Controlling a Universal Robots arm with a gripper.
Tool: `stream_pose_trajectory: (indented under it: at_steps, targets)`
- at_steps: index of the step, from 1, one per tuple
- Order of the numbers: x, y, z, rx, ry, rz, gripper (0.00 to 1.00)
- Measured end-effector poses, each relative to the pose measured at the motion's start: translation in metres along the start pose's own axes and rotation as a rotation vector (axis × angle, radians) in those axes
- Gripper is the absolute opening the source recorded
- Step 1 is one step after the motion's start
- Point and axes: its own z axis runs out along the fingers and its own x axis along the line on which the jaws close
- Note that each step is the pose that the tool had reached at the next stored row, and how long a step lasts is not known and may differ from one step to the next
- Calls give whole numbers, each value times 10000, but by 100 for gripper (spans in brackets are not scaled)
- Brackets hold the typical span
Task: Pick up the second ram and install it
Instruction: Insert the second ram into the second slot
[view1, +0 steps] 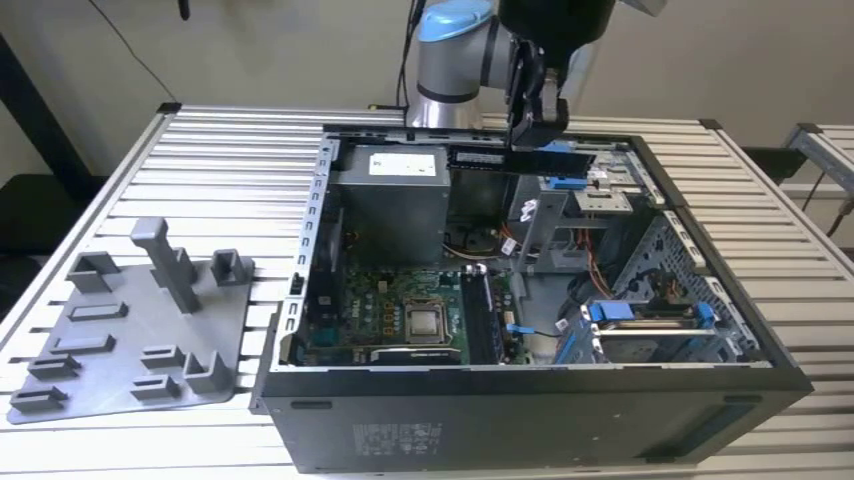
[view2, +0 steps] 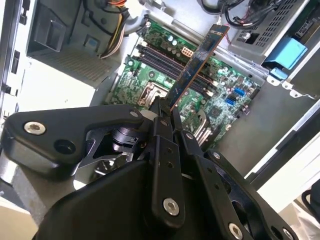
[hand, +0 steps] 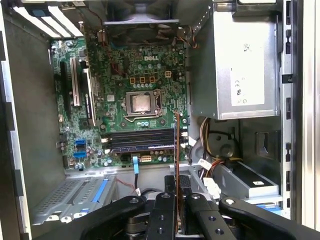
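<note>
In the exterior view my gripper (view1: 538, 138) hangs over the far side of the open computer case (view1: 534, 400), shut on the second ram (view1: 523, 160), which shows there as a dark level strip above the case's rim. The second wrist view has the ram (view2: 197, 62) as a narrow bluish board sticking out from between the fingers of the gripper (view2: 165, 107). Seen edge-on in the first wrist view, the ram (hand: 176, 145) is a thin line rising from the gripper (hand: 176, 189), with the motherboard's dark memory slots (hand: 142, 140) far below beside it.
The grey power supply (view1: 394, 195) fills the case's far corner. A drive cage with blue clips (view1: 641, 320) sits at the exterior view's right. The processor socket (view1: 424, 322) lies mid-board. A grey fixture plate (view1: 134, 320) rests on the slatted table (view1: 240, 170) at the exterior view's left.
</note>
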Motion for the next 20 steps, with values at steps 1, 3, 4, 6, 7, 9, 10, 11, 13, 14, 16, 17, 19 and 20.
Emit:
stream_pose_trajectory:
  at_steps: [1,3,4,6,7,9,10,11,13,14,16,17,19,20]
  targets:
    - [0,0,0,1,0,2,15]
    - [0,0,0,1,0,7,15]
    - [0,0,0,1,0,9,15]
    - [0,0,0,1,0,13,15]
    - [0,0,0,2,1,21,15]
    - [0,0,0,7,2,86,15]
    - [0,0,0,12,3,153,15]
    - [0,0,0,19,4,239,15]
    - [0,0,0,35,7,438,15]
    - [0,0,0,43,8,540,15]
    - [0,0,0,61,12,764,15]
    - [0,0,0,69,14,870,15]
    - [0,0,0,86,17,1091,15]
    - [0,0,0,95,19,1196,15]
